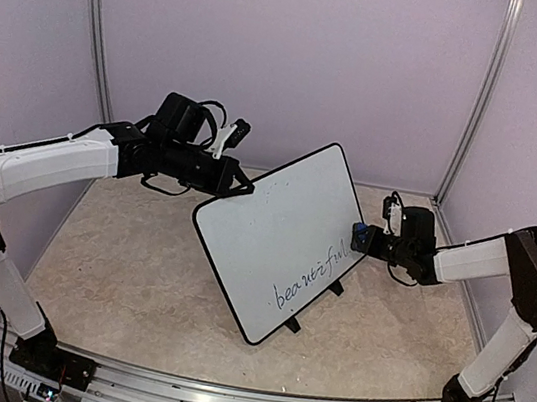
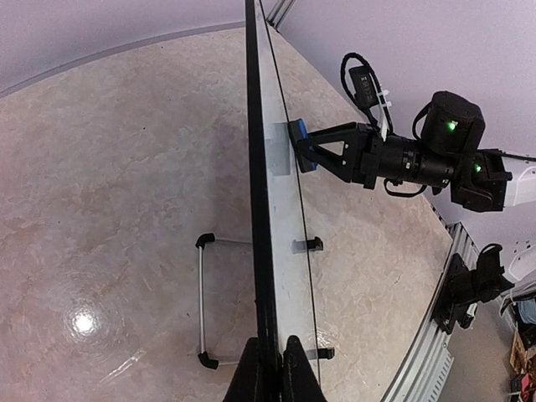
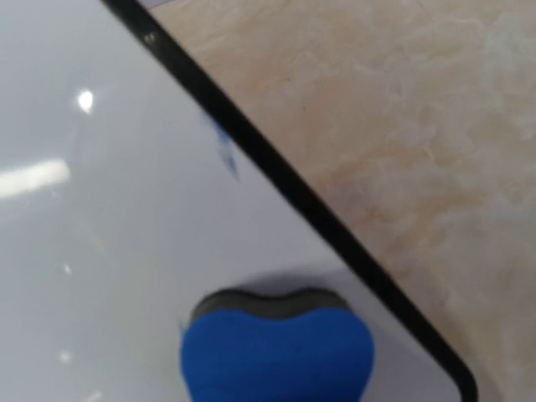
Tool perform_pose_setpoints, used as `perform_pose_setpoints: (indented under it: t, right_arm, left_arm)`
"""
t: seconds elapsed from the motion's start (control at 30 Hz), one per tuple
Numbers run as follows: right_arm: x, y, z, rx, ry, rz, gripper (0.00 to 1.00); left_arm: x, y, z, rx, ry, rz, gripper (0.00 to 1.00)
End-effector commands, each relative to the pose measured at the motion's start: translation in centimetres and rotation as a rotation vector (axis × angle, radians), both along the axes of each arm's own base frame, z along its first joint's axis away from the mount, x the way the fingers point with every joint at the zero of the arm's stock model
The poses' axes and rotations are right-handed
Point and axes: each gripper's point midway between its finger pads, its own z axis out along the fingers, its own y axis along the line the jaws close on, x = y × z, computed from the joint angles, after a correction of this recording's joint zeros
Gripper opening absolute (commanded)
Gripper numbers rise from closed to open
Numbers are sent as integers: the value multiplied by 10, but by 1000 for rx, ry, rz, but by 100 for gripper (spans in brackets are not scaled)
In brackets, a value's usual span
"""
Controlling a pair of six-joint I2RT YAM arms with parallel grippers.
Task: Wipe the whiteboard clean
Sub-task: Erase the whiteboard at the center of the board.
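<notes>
The whiteboard (image 1: 279, 233) stands tilted on its two black clip feet in the middle of the table, with blue writing near its lower right edge. My left gripper (image 1: 235, 188) is shut on the board's upper left edge; in the left wrist view the board (image 2: 276, 193) shows edge-on between my fingertips (image 2: 270, 373). My right gripper (image 1: 362, 237) is shut on the blue eraser block (image 1: 357, 235) and presses it against the board's right edge. In the right wrist view the eraser (image 3: 276, 352) lies on the white surface (image 3: 109, 234) by the black rim. The right fingers are hidden there.
A wire stand (image 2: 203, 301) props the board from behind. The beige table (image 1: 115, 279) is walled by purple panels. A metal rail (image 1: 218, 401) runs along the near edge by the arm bases.
</notes>
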Motion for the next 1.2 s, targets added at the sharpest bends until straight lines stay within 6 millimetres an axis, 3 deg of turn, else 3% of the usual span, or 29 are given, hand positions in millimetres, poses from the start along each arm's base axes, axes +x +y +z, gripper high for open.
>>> perform_pose_setpoints:
  t: [0.0, 0.13, 0.37, 0.53, 0.83, 1.0, 1.17]
  right_arm:
    - [15, 23, 13, -5, -5, 83, 29]
    - [38, 33, 36, -6, -50, 98, 30]
    - [54, 39, 35, 2, -42, 105, 30]
    - [38, 33, 24, 20, -11, 97, 30]
    - [-18, 9, -20, -10, 79, 75, 30]
    - [-31, 4, -25, -15, 87, 73, 30]
    - [-28, 5, -17, -12, 70, 78, 30]
  left_arm:
    - [-30, -26, 19, -42, -117, -206, 0]
    - [-30, -25, 19, -40, -118, -205, 0]
    - [-29, -23, 22, -43, -125, -202, 0]
    - [-29, -24, 22, -45, -122, -202, 0]
    - [-30, -24, 23, -49, -120, -200, 0]
    - [-31, -25, 22, -46, -120, -201, 0]
    - [-31, -25, 22, -44, -122, -199, 0]
